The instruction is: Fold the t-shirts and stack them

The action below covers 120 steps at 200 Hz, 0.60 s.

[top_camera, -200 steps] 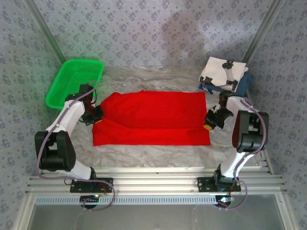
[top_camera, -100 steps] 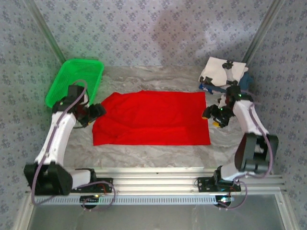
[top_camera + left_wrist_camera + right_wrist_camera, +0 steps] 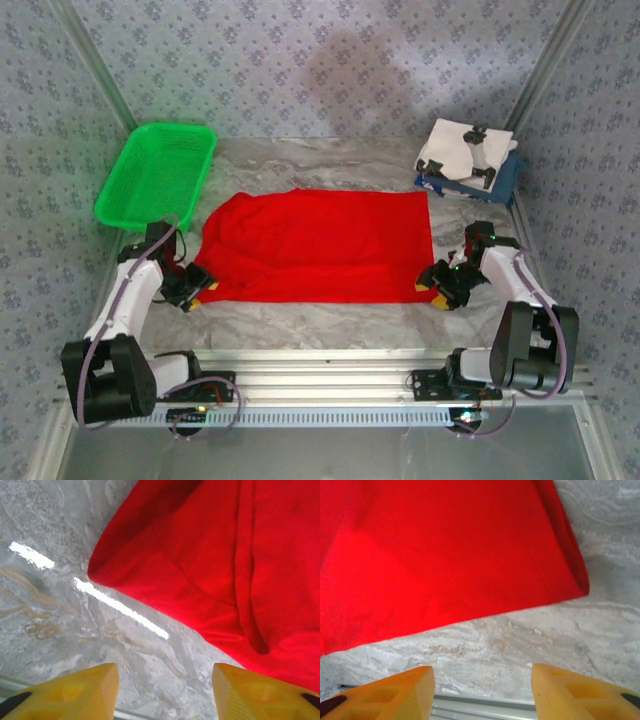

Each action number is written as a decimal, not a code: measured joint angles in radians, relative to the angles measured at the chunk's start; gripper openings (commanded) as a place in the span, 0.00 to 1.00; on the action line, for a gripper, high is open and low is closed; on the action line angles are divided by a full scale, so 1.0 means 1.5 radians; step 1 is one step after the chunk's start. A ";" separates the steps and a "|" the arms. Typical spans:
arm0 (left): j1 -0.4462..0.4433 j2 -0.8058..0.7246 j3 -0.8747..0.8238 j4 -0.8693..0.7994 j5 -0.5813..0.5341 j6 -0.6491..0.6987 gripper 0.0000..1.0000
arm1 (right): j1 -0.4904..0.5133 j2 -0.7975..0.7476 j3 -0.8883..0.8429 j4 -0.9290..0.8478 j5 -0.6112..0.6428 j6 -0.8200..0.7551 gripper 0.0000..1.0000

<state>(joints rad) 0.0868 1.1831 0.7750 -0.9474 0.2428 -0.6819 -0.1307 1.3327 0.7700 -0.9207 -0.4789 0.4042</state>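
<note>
A red t-shirt (image 3: 318, 245) is lying spread flat mid-table on a grey marbled table (image 3: 330, 325), which is being enclosed by blue-grey patterned walls (image 3: 320, 60). The left gripper (image 3: 198, 293) is being held at its near left corner and the right gripper (image 3: 433, 290) at its near right corner, each with its jaws apart and empty. The folded white and dark blue t-shirts (image 3: 465, 158) are sitting far right, and a green basket (image 3: 155, 178) far left.

red tee (image 3: 215, 555) cropped, folded stack (image 3: 462, 150) blurry

My left arm (image 3: 125, 297) and right arm (image 3: 515, 272) wear white shells, black joints, looping lilac cables; at six o'clock on both wrist cameras, blunt yellow fingers (image 3: 75, 692) (image 3: 385, 692).
</note>
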 measured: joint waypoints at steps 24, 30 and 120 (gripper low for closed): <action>0.001 0.021 -0.020 0.035 -0.013 -0.003 0.48 | 0.000 0.036 -0.011 0.035 0.001 0.006 0.49; 0.001 0.024 -0.024 0.042 -0.018 -0.005 0.47 | 0.000 0.042 -0.011 0.043 0.002 0.008 0.48; 0.003 0.082 -0.065 0.146 -0.095 -0.023 0.13 | 0.000 0.109 -0.013 0.094 0.067 0.025 0.28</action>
<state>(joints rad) 0.0910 1.3060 0.6769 -0.7284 0.1009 -0.7170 -0.1310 1.4960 0.7506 -0.7795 -0.3790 0.4416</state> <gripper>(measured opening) 0.158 0.303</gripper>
